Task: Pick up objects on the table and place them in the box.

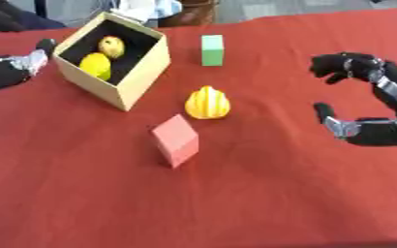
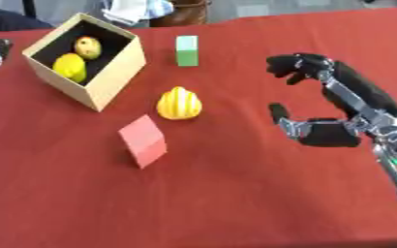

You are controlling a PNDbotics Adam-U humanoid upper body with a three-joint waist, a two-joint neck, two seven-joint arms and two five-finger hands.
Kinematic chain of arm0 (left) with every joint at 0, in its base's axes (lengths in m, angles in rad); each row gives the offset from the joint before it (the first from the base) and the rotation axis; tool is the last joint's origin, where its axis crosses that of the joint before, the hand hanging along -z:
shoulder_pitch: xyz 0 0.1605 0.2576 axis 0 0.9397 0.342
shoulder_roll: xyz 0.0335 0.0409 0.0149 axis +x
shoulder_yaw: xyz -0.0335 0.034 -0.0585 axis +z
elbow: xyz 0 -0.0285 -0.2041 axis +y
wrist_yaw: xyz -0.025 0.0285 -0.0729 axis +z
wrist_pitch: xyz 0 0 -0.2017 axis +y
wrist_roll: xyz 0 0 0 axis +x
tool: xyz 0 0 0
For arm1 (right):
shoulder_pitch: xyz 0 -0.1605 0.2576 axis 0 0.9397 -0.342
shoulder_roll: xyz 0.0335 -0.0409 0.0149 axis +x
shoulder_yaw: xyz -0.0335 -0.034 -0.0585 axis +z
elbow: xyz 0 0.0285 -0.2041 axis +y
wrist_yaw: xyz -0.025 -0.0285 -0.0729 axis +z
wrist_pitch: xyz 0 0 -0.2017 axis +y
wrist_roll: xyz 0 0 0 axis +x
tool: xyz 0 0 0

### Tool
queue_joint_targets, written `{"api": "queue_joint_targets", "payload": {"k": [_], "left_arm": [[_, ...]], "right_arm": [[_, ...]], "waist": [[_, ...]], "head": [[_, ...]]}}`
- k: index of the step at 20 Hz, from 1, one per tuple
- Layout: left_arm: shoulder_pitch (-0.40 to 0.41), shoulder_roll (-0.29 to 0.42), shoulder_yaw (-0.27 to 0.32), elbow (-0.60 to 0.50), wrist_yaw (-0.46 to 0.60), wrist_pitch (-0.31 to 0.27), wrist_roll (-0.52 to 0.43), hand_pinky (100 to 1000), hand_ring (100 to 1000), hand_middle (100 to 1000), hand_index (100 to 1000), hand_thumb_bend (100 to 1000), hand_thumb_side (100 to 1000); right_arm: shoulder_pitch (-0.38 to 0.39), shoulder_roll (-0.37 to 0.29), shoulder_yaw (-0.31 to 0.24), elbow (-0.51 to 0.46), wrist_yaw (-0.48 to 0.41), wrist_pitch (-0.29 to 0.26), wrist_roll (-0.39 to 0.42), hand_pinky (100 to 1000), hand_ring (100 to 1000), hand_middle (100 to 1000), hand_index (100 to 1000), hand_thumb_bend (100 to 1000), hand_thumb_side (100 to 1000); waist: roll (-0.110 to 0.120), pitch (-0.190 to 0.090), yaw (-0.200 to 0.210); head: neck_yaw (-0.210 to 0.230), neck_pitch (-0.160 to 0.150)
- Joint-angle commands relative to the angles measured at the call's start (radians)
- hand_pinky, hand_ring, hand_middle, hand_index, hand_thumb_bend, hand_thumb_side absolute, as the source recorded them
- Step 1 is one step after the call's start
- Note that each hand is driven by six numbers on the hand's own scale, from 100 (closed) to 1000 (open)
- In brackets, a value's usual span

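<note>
My right hand point(image 2: 320, 116) is hovering empty, fingers half curled; the toy croissant is sitting to its left, nearer it than my left hand point(image 1: 20, 65).

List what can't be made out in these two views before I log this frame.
- Left hand: cut off by the left edge in both eye views; finger state unreadable.
- Box floor: near wall hides anything below the two yellow fruits.
- Far edge: blurred items, cropped by the top.
</note>
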Motion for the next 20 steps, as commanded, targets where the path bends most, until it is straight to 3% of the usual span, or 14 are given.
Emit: {"api": "queue_joint_targets", "payload": {"k": [1,8,20], "left_arm": [[0.033,-0.017,0.026,-0.064,0.017,-0.005,0.010,699,599,609,830,436,201],[0.100,-0.085,0.022,-0.097,0.028,-0.020,0.007,696,596,605,827,433,211],[0.166,-0.170,0.010,-0.100,0.048,-0.050,-0.019,693,588,595,824,418,229]], "right_arm": [[-0.077,-0.049,0.065,0.013,0.007,-0.049,0.104,762,837,828,927,308,316],[-0.227,0.013,0.155,0.118,0.015,-0.114,0.209,785,867,861,939,371,346],[-0.331,0.114,0.188,0.288,0.066,-0.174,0.215,787,872,862,950,398,354]], "waist": [[-0.007,-0.025,0.007],[-0.010,-0.028,0.030],[-0.010,-0.031,0.052]], "head": [[-0.014,-0.012],[-0.027,-0.009],[-0.038,0.006]]}}
